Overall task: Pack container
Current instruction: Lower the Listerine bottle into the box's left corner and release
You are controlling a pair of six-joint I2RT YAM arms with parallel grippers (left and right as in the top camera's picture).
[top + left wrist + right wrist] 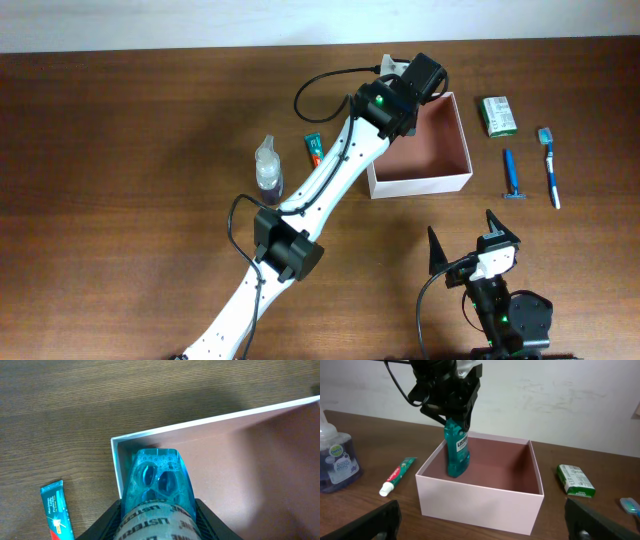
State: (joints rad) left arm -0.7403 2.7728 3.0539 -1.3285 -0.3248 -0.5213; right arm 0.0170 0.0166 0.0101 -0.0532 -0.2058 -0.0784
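Note:
The container (420, 185) is a square white box with a reddish-brown inside, right of the table's centre; it also shows in the left wrist view (200, 422) and the right wrist view (480, 502). My left gripper (400, 95) is shut on a blue mouthwash bottle (157, 485) and holds it upright inside the container's back left corner (456, 452). My right gripper (472, 240) is open and empty, in front of the container.
A toothpaste tube (313, 149) and a clear soap bottle (268, 167) lie left of the container. A green-and-white packet (498, 115), a blue razor (511, 175) and a toothbrush (550, 167) lie to its right.

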